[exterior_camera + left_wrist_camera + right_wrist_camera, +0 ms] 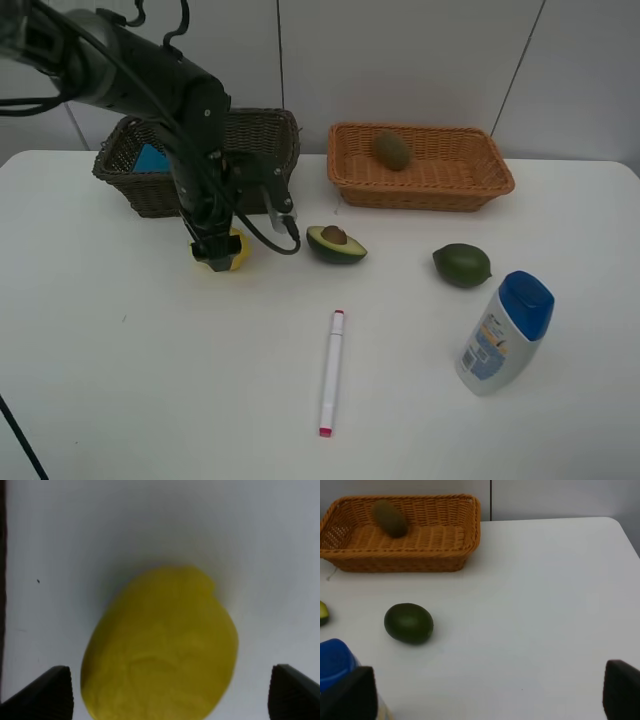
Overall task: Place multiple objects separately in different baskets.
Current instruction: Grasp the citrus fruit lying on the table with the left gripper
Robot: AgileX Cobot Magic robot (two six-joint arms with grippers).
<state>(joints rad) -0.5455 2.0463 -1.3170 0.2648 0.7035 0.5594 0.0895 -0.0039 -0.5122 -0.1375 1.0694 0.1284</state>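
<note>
We see the left gripper (172,692) spread wide astride the yellow lemon (160,645) on the table (120,350), near the dark brown basket (255,138). Its fingers seemingly do not touch the fruit. The right gripper (485,695) is likewise parted, holding nothing.

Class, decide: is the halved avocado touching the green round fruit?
Apart. The exterior high view shows bare table between the halved avocado and the green round fruit.

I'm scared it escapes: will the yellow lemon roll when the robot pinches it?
The lemon is rounded and lies on a smooth table, so it might roll if nudged off-centre. The left gripper has its jaws either side, so a centred squeeze likely holds it.
</note>
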